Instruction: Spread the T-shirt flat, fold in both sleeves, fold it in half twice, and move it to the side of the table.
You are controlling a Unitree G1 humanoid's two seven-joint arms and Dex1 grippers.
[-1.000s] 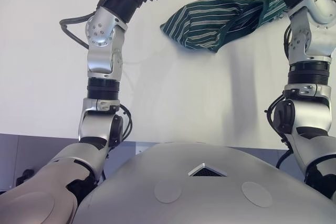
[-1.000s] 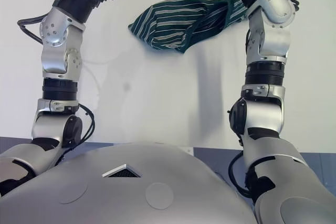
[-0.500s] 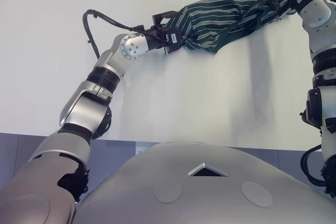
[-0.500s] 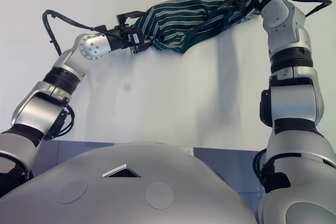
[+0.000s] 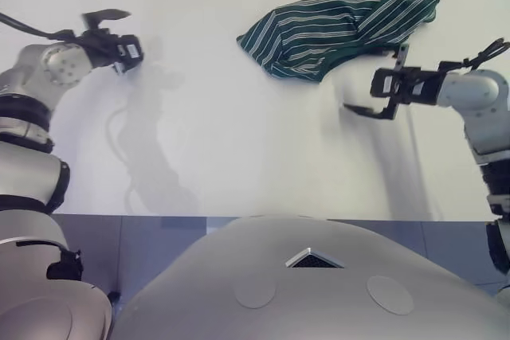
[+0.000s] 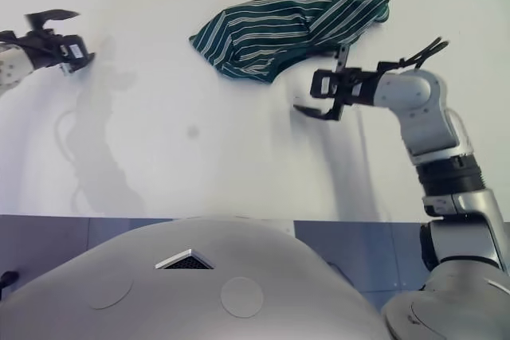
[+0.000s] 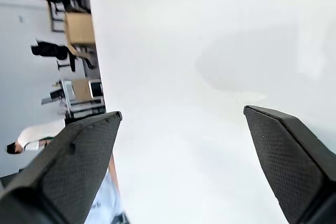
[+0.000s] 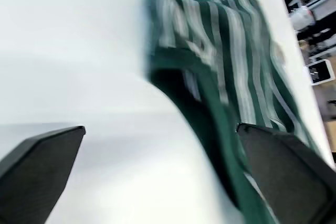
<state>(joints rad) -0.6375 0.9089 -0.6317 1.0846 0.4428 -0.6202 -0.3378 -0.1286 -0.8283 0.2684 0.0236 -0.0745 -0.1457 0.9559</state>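
T-shirt [image 5: 343, 25] lies bunched in a striped heap at 1 o'clock on the table [image 5: 239, 157], not yet spread. Left gripper [image 7: 182, 113] hovers at 10 o'clock, well apart from the cloth, fingers wide and empty. Right gripper [image 8: 161, 128] sits at 3 o'clock, just beside the heap, fingers likewise spread and empty. Recommended: pinch single-layer edges at opposite ends, then draw them apart low over the table.

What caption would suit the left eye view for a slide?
Bunched striped T-shirt on the white table; left tool and right tool both open, holding nothing.
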